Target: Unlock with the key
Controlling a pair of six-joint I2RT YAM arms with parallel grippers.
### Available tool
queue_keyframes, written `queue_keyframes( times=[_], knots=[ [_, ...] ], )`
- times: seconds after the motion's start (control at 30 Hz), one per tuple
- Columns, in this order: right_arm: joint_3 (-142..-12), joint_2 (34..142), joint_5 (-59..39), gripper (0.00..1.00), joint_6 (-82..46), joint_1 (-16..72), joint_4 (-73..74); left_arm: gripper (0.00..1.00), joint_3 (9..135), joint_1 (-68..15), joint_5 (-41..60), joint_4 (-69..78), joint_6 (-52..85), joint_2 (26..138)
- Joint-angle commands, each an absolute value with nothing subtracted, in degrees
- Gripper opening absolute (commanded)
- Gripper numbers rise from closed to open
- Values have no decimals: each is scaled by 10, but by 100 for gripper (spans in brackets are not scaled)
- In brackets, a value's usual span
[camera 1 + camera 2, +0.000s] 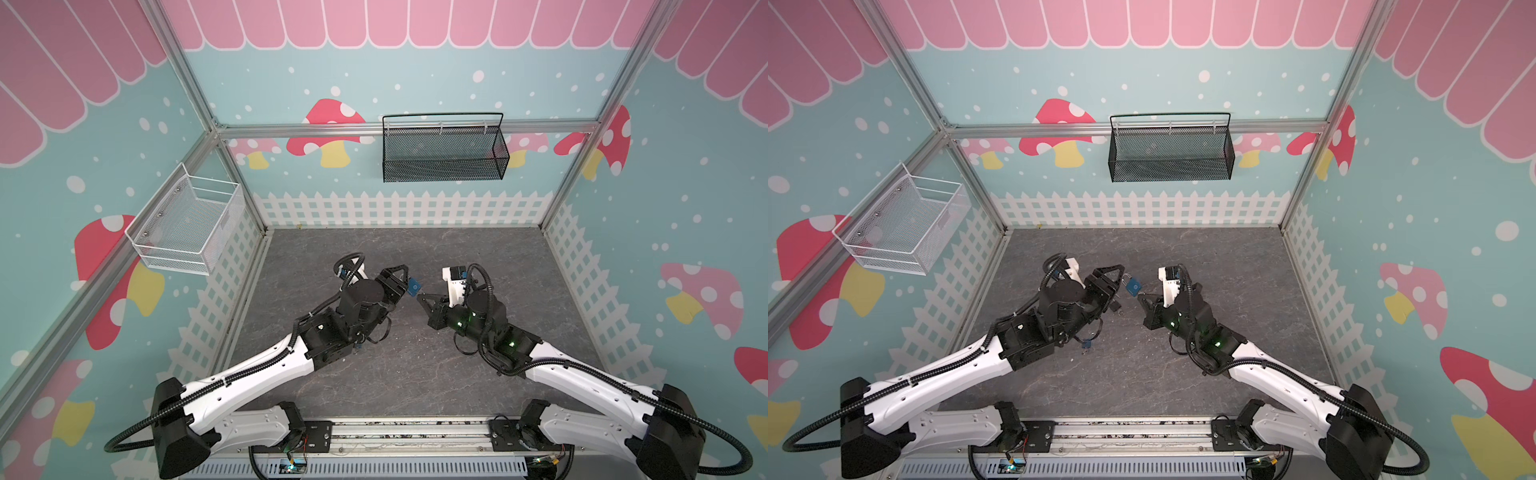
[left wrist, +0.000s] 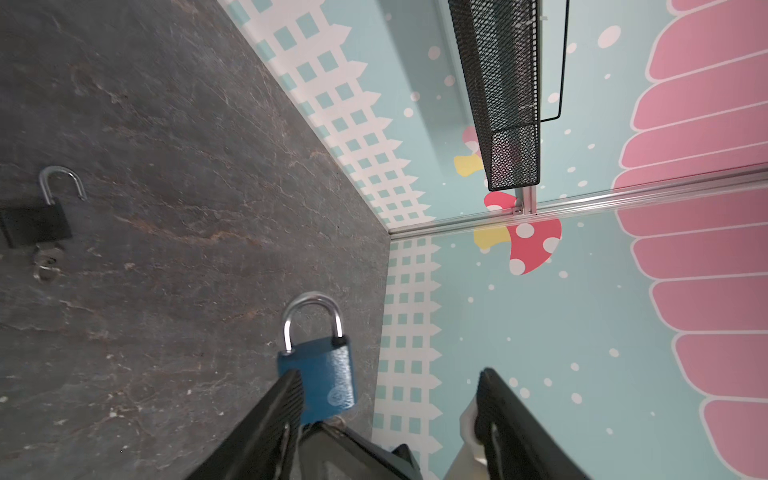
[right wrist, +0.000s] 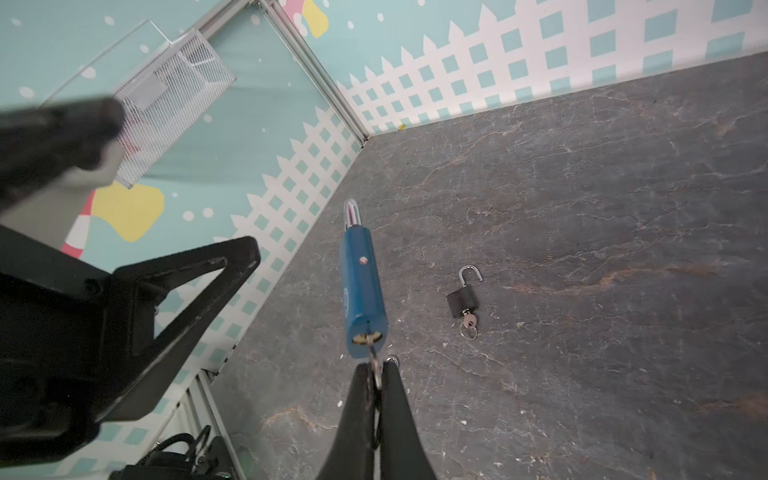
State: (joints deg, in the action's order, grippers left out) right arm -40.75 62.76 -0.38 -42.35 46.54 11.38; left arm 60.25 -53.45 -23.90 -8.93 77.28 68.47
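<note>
Well, closest to me the two white arms reach in from the front rail and meet over the dark tabletop, one on either side of the blue padlock, which is plain in both top views. The right gripper is pinched fully closed on the key. The key is seated in the keyway at the bottom of the blue padlock, so the lock hangs out from those fingertips, clear of the tabletop.

On the other side of the blue padlock, the left gripper has its jaws spread wide and grips nothing. The tip of one of its fingers sits just beside the lock's body, and the right wrist view shows a gap between them. I cannot tell whether the blue padlock's silver shackle has sprung free.

Below and near the blue padlock, a small black padlock lies on the tabletop, its shackle swung open and its own key with a ring in its base.

Well beyond the blue padlock, a white wire basket hangs on the left wall. Farther back, a black mesh basket hangs on the rear rail.
</note>
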Motion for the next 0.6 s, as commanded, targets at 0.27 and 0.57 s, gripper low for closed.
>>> queue_keyframes(
  times=[0.27, 0.57],
  knots=[
    [-439, 621, 95, 0, -321, 494, 112, 72, 660, -526, -214, -223, 844, 753],
    [-439, 636, 79, 0, -304, 499, 131, 59, 676, -517, -186, -169, 845, 802]
  ],
)
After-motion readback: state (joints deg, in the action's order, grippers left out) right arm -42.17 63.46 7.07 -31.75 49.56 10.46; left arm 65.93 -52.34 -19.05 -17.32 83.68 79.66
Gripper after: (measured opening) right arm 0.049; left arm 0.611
